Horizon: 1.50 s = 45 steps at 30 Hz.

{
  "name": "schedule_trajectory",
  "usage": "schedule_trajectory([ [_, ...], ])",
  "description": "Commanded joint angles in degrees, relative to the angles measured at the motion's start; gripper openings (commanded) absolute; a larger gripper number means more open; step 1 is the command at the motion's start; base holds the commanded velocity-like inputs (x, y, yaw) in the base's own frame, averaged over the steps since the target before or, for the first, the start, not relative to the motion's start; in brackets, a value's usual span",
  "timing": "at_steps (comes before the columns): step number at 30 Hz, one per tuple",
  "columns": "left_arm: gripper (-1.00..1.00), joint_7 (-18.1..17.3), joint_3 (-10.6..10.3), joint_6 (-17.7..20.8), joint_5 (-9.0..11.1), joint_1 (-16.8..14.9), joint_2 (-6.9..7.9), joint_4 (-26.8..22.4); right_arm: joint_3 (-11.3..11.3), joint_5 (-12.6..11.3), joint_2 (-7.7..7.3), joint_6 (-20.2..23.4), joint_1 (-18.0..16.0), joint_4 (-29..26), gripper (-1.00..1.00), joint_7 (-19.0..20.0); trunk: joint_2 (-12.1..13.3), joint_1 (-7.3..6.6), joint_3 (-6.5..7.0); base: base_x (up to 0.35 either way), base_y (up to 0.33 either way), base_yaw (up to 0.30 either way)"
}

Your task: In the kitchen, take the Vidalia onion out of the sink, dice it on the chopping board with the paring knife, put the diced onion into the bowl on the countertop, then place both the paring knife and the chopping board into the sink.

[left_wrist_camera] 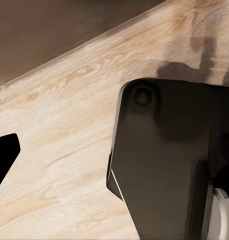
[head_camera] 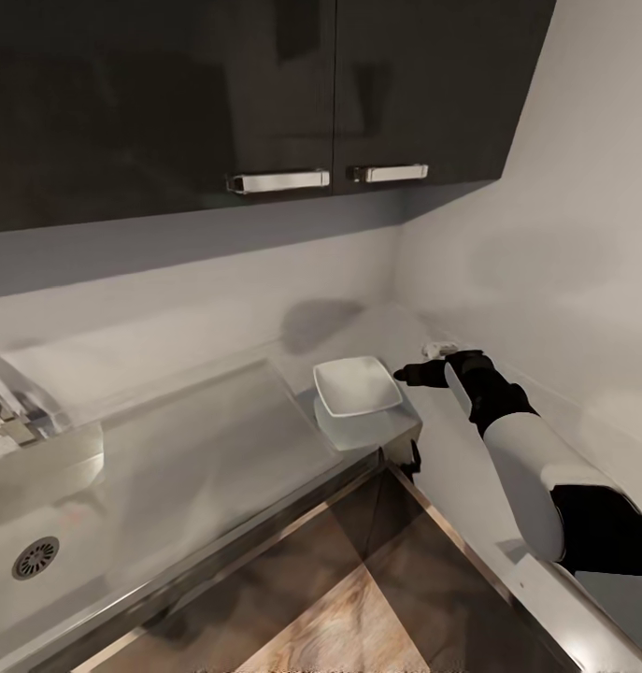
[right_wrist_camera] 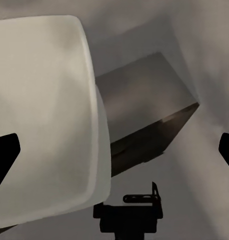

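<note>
From the head view we see the grey countertop [head_camera: 199,439] running to the corner wall, with the sink [head_camera: 40,523] and its round drain [head_camera: 35,557] at the left end and dark wall cabinets [head_camera: 264,93] with two chrome handles above. The white square bowl [head_camera: 356,385] sits near the counter's right end. Our right arm reaches out beside it, the right gripper [head_camera: 405,376] just off the bowl's right rim, not touching as far as we can tell. The right wrist view adds what the head view lacks: the bowl [right_wrist_camera: 42,120] looms large and close, and both dark fingertips [right_wrist_camera: 4,155] stand wide apart at the frame edges with the bowl's right side and rim showing between them. The left wrist view shows pale wooden floor [left_wrist_camera: 59,140] and a dark part of our own body [left_wrist_camera: 169,160]; one fingertip [left_wrist_camera: 3,157] appears, so we cannot tell whether the left gripper is spread or closed.
</note>
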Motion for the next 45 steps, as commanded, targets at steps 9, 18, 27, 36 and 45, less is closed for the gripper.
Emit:
schedule_trajectory([
  [9,1.00,0.0,-0.1,-0.1,0.3,0.0,0.00,0.4,-0.2,0.6,0.08,0.2,0.0,0.0,1.00,0.4,-0.1,0.03,-0.79,0.000,0.000,0.000],
  [18,1.00,0.0,-0.1,-0.1,0.3,-0.1,0.00,0.7,-0.2,0.6,0.33,0.2,0.0,0.0,1.00,0.4,-0.1,0.03,-1.54,0.000,0.000,0.000],
  [27,1.00,0.0,-0.1,-0.1,0.3,-0.1,0.00,0.7,-0.2,0.6,0.34,0.2,0.0,0.0,1.00,0.5,-0.1,0.03,-2.33,0.041,-0.021,0.000],
  [36,1.00,0.0,-0.1,-0.1,0.3,0.0,0.00,0.7,-0.3,0.6,0.22,0.2,0.0,0.0,1.00,3.5,-0.1,0.03,-3.14,0.031,-0.024,0.000],
  [45,1.00,0.0,-0.1,-0.1,0.3,0.0,0.00,0.7,-0.4,0.6,-0.14,0.2,0.0,0.0,1.00,4.0,-0.1,0.03,-3.96,0.001,-0.001,0.000],
])
